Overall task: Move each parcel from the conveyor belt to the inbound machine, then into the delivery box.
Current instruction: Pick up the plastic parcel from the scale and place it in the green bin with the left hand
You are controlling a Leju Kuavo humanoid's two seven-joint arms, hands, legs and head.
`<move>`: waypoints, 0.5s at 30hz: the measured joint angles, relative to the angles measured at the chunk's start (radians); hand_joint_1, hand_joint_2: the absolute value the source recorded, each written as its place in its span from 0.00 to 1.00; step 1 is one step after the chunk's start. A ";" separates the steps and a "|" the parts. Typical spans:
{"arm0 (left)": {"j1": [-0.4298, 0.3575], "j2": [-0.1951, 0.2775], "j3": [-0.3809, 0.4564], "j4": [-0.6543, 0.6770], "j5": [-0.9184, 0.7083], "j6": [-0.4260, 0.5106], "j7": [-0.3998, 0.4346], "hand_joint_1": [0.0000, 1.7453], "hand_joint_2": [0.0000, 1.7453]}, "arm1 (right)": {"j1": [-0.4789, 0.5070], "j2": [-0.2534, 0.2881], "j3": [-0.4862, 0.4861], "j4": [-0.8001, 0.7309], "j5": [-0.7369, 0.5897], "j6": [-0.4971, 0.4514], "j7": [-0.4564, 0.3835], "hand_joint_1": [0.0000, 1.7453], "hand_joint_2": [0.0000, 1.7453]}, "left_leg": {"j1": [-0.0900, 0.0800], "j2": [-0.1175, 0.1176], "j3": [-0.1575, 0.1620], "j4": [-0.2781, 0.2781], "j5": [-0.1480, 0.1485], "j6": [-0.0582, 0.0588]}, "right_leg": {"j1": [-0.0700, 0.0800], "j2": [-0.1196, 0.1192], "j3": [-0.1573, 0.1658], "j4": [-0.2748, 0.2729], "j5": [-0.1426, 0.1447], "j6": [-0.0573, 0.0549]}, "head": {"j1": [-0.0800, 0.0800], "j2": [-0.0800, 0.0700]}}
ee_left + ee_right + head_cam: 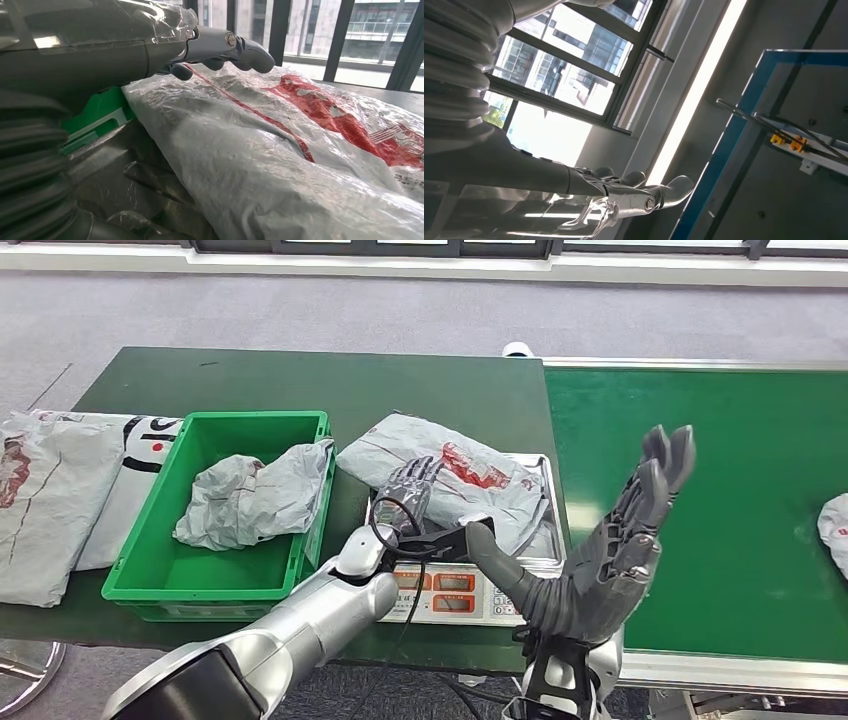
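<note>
Left hand: left hand [410, 487] rests flat on the parcel [455, 472], fingers laid over the film; whether anything is pinched, I cannot tell
Right hand: right hand [610, 550] raised above the conveyor belt [720, 490], fingers spread, holding nothing
Parcel position: lying across the inbound machine [455, 590] (a weighing scale), just beside the delivery box [165, 580]
Box contents: one crumpled grey parcel [250, 498] already inside
Belt: another parcel [835, 530] at the far edge
Risk: slick film may slide under the fingers, so the bag could catch on the box wall or drop short
</note>
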 joint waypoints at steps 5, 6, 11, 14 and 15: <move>0.004 0.004 -0.012 0.012 -0.031 0.036 -0.032 1.00 1.00 | 0.000 0.000 0.000 0.012 0.003 0.000 0.000 0.00 1.00 | 0.000 0.000 0.000 0.000 0.001 0.000 | 0.000 0.000 0.000 0.000 0.000 0.000 | 0.000 0.000; 0.006 0.004 -0.014 0.014 -0.038 0.055 -0.040 1.00 1.00 | 0.000 0.000 0.000 0.013 0.005 0.000 0.000 0.00 1.00 | 0.000 0.000 0.000 0.000 0.001 0.000 | 0.000 0.000 -0.001 0.000 0.000 0.000 | 0.000 0.000; 0.017 0.004 -0.014 0.017 -0.048 0.235 -0.074 1.00 1.00 | 0.001 0.000 0.000 0.015 0.016 0.000 0.000 0.00 1.00 | 0.000 0.000 0.000 0.000 0.001 0.000 | 0.000 0.000 -0.001 0.000 0.000 0.000 | 0.000 0.000; 0.019 0.006 -0.013 0.016 -0.047 0.288 -0.084 1.00 1.00 | 0.001 0.000 0.000 0.015 0.016 0.000 0.000 0.00 1.00 | 0.000 0.000 -0.001 0.000 0.001 0.000 | 0.000 0.000 -0.002 0.000 0.000 0.000 | 0.000 0.000; 0.021 0.007 -0.010 0.011 -0.051 0.303 -0.089 1.00 1.00 | 0.001 0.000 0.000 0.015 0.015 0.000 0.000 0.00 1.00 | 0.000 0.000 -0.001 0.000 0.001 0.000 | 0.000 0.000 -0.002 0.000 0.000 0.000 | 0.000 0.000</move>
